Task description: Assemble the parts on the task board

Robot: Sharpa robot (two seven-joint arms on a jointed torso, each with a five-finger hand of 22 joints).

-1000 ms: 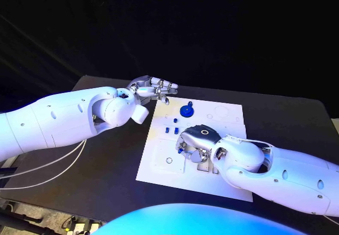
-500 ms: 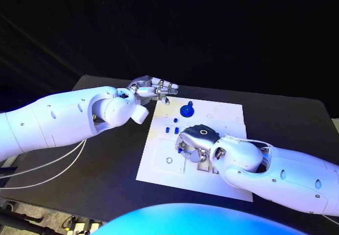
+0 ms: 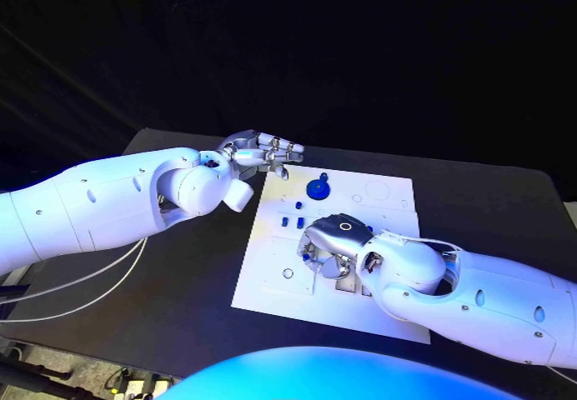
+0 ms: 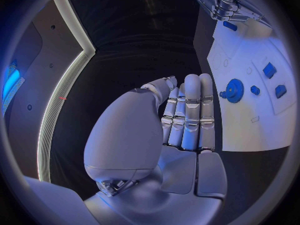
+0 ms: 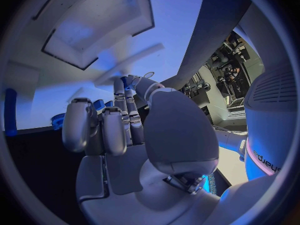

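Slightly nearer right hand (image 3: 331, 242), fingers curled around blue part (image 3: 315, 259) on task board (image 3: 272, 283).

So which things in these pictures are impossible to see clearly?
- Head view: what lies under the right hand; its own back covers the task board beneath.
- Right wrist view: the small blue part behind the fingers is mostly covered by them.
- Left wrist view: the blue gear shows, but the teeth are too small to make out.
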